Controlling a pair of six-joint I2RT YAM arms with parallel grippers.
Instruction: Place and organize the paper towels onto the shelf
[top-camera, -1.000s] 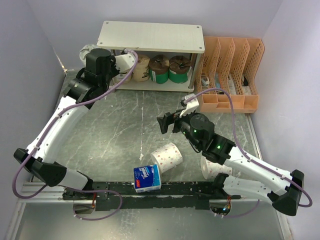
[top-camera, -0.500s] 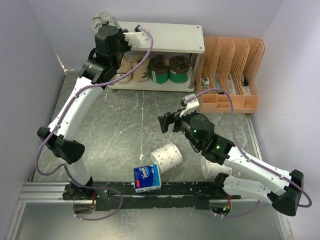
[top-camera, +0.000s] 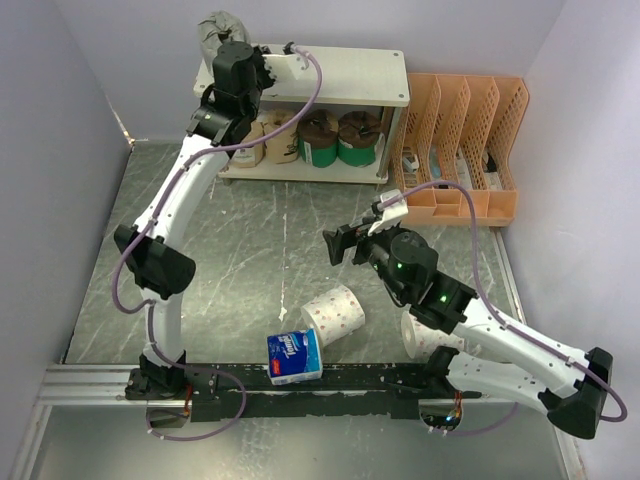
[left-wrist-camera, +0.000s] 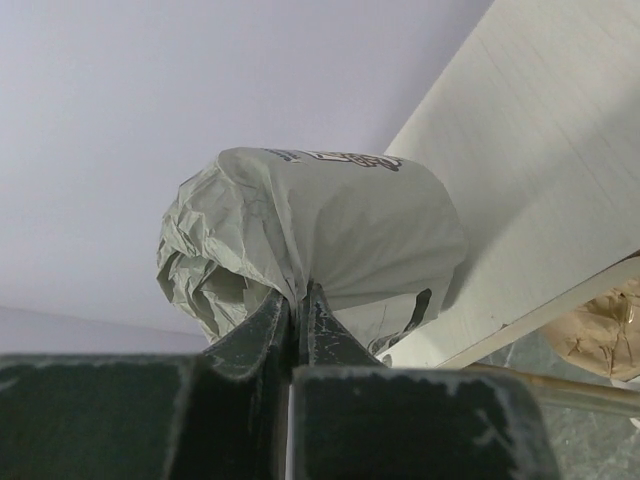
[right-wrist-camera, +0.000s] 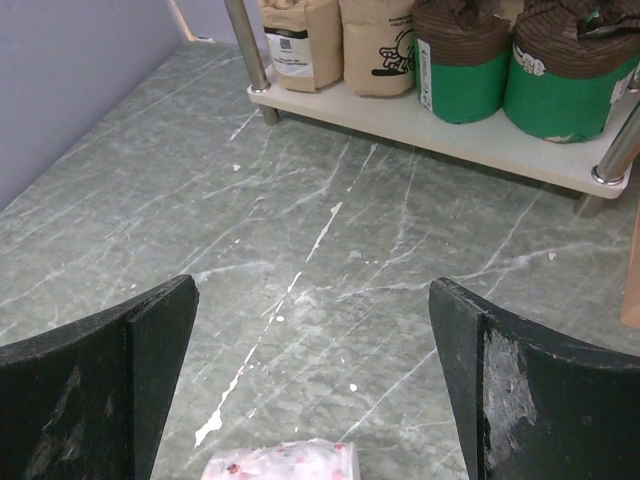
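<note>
My left gripper (top-camera: 222, 47) is shut on the wrapper of the grey paper towel roll (top-camera: 218, 33), holding it at the left end of the shelf's top board (top-camera: 330, 75); the roll (left-wrist-camera: 310, 235) fills the left wrist view. Two tan kraft rolls (top-camera: 266, 138) and two brown-and-green rolls (top-camera: 338, 137) stand on the lower board. My right gripper (top-camera: 334, 247) is open and empty above the floor's middle. A dotted white roll (top-camera: 334, 313), a blue-and-white pack (top-camera: 294, 357) and another dotted roll (top-camera: 430, 335) lie near the front.
The orange perforated file organizer (top-camera: 462, 150) stands right of the shelf. Purple-grey walls close in the left, back and right. A black rail (top-camera: 330, 382) runs along the near edge. The shelf's silver leg (right-wrist-camera: 249, 45) shows in the right wrist view.
My left arm has moved the grey roll across and slightly up to the left end of the top board. My right arm has barely moved.
</note>
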